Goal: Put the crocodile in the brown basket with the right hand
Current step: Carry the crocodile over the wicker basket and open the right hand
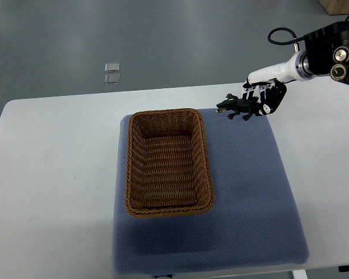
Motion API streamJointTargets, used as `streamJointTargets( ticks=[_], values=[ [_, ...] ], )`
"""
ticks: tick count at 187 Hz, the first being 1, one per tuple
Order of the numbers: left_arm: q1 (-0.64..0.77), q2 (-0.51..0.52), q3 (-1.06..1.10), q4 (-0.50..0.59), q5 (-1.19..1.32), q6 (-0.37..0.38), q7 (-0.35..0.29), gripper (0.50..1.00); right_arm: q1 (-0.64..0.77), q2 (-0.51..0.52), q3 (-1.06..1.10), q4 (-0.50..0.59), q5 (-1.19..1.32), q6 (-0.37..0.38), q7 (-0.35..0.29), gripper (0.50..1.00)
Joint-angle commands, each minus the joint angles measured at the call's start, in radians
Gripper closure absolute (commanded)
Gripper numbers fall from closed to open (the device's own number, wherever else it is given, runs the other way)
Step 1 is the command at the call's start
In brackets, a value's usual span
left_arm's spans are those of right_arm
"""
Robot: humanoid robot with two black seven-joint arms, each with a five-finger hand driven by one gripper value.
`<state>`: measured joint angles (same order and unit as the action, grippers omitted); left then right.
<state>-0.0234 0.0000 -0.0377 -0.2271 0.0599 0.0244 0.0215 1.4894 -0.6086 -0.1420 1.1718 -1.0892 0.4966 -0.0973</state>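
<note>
Closely curled, the fingers (pixel 257 89) of the right hand (pixel 270 97) are wrapped around the tail end of the crocodile (pixel 238 106); the dark toy lies roughly level in that grip, snout pointing to the picture's left and legs splayed out on both sides; whether its belly touches the surface below cannot be told. It sits over the far right corner of the blue mat (pixel 250 192), just beside the far right corner of the brown basket (pixel 130 168) but outside its rim. The basket is rectangular and woven, with its long sides running away from the robot; it stands on the left half of the mat, and its whole ribbed bottom shows, with only shadow along the walls. The mat lies on a white table (pixel 46 174). Outward from the hand, a white forearm (pixel 276 72) slants up toward the picture's right edge, joining black housing with two round metal fittings; a black cable (pixel 277 34) loops above it. The palm faces down and to the left, toward the basket.
</note>
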Motion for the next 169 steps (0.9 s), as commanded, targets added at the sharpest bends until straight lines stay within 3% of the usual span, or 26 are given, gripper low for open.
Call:
streamJointTargets(
  ticks=[1,37,97,169],
  values=[
    [-0.001,0.0,0.001,0.0,0.0,0.0,0.0,0.5,0.008,0.07,0.007,0.0,0.0,0.002,-0.001,1.0],
    [-0.001,0.0,0.001,-0.001,0.0,0.0,0.0,0.5,0.014,0.224,0.007,-0.026,0.011,-0.004,-0.002,1.0],
    [-0.006,0.0,0.001,-0.026,0.001,0.0,0.0,0.5,-0.029,0.492,0.007,-0.207,0.017,-0.013,-0.004,1.0],
    [-0.006,0.0,-0.002,-0.028,0.0,0.0,0.0,0.5,-0.106,0.564,0.005,-0.281,0.005,-0.03,-0.004,0.981]
  ],
)
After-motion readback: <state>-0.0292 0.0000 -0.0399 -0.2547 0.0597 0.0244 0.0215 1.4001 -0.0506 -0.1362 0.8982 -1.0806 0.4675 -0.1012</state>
